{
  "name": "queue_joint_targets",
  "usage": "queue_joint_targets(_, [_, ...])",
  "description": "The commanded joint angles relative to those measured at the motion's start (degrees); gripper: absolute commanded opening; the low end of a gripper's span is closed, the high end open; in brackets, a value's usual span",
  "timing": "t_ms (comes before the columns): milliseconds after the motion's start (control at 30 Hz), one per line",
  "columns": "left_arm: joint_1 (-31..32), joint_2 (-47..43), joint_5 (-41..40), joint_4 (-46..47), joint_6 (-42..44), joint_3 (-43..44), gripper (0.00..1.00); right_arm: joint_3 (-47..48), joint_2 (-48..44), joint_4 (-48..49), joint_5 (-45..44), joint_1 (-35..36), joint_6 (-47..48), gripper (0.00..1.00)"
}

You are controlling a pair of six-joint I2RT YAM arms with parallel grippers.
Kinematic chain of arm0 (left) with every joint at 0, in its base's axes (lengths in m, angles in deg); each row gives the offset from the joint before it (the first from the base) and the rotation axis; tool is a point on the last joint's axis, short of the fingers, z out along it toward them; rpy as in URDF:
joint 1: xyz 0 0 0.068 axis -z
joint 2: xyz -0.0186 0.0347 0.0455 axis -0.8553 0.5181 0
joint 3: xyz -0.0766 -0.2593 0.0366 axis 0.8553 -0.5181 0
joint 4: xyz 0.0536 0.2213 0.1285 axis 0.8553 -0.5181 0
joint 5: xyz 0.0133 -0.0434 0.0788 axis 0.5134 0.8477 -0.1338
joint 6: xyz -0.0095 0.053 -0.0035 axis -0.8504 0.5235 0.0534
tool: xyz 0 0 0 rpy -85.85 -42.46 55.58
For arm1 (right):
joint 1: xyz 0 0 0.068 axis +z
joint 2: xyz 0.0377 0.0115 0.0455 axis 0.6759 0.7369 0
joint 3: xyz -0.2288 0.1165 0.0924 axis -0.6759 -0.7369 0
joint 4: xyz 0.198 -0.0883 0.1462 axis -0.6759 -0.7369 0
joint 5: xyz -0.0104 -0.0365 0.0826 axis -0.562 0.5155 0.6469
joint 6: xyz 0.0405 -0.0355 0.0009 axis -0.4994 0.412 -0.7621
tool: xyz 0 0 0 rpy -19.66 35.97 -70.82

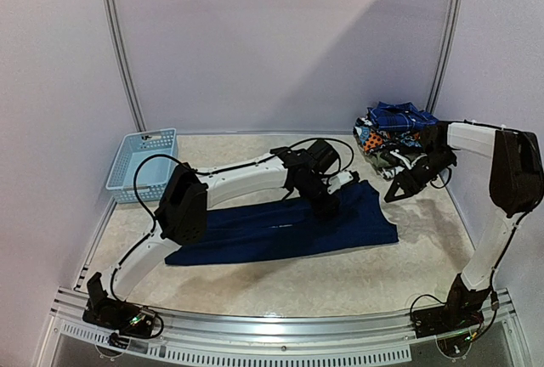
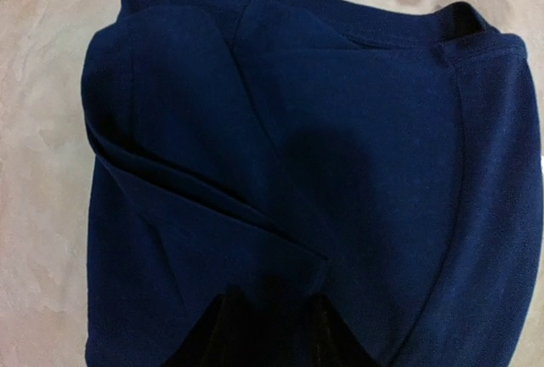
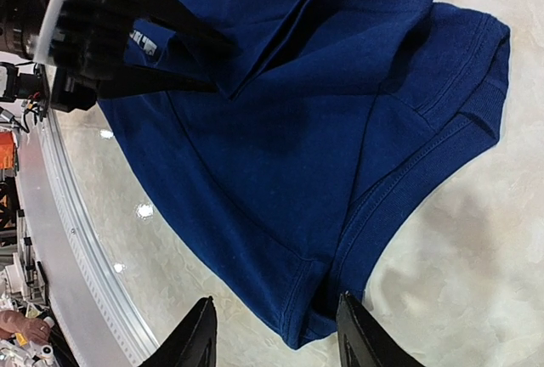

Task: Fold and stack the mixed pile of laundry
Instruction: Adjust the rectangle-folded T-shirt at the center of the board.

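A navy T-shirt (image 1: pixel 280 231) lies folded into a long strip across the middle of the table. My left gripper (image 1: pixel 327 201) sits on its right part. In the left wrist view a raised fold of the shirt (image 2: pixel 280 129) runs straight into the gap between the dark fingers (image 2: pixel 217 337). The right wrist view shows my left gripper (image 3: pixel 127 36) pinching the fold up into a tent. My right gripper (image 3: pixel 276 333) hovers open at the shirt's right end, a hemmed corner (image 3: pixel 331 299) lying between its fingertips. More of the laundry pile (image 1: pixel 393 133) sits at the back right, a blue plaid piece on top.
A light-blue slotted basket (image 1: pixel 143 163) stands at the back left. The table's metal front rail (image 1: pixel 280 329) runs along the near edge, also seen in the right wrist view. The right wall stands close behind the pile.
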Motion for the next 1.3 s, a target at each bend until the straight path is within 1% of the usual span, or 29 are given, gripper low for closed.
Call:
queue_joint_targets(0, [0.4,1.3,-0.1,1.5,-1.1,1.3,0.28,-0.4,1.3,-0.8,1.5,0.1,0.6,0.47])
queue_joint_targets(167, [-0.4,1.0,-0.5,3.4,-3.7,1.1,0.17,-0.6,1.8,-1.0,1.9,0.1,0.8,0.46])
queue_joint_targets(267, [-1.2,0.0,-0.7,5.2,-6.0,-0.5,0.1,-0.6,2.2,-1.3,2.1,0.0,0.9,0.45])
queue_joint_targets(367, [-2.5,-3.2,-1.3,9.1,-9.8,-5.1,0.03,-0.7,2.4,-1.5,2.1,0.0,1.2,0.45])
queue_joint_targets(433, [-3.7,-5.5,-1.1,12.5,-13.5,-10.3,0.0,-0.7,2.5,-1.6,2.3,0.0,1.3,0.45])
queue_joint_targets(633, [-7.1,-12.6,0.7,26.6,-27.9,-25.3,0.0,-0.7,2.6,-1.5,2.4,0.0,1.5,0.44])
queue_joint_targets(733, [-8.0,-14.4,3.6,36.3,-34.8,-32.2,0.0,-0.6,2.9,-1.5,2.4,0.0,1.5,0.44])
queue_joint_targets(800, [-8.3,-14.0,5.6,41.0,-38.8,-34.1,0.0,-0.6,3.1,-1.5,2.5,0.0,1.5,0.44])
queue_joint_targets(833, [-8.3,-13.2,6.6,43.9,-40.4,-34.2,0.0,-0.6,3.2,-1.6,2.5,0.1,1.5,0.44])
queue_joint_targets(900, [-8.4,-11.7,8.1,47.0,-43.5,-33.7,0.0,-0.6,3.3,-1.6,2.5,0.0,1.5,0.44])
queue_joint_targets(1067, [-9.0,-9.1,9.2,50.1,-48.4,-30.9,0.0,-0.8,3.4,-1.5,2.3,0.0,1.6,0.44])
queue_joint_targets(1200, [-9.7,-9.7,6.5,47.3,-51.2,-31.2,0.0,-0.7,3.7,-1.6,2.2,0.0,1.6,0.44])
queue_joint_targets(1267, [-10.0,-10.9,5.7,46.9,-52.6,-33.2,0.0,-0.7,3.5,-1.6,2.3,0.0,1.6,0.44])
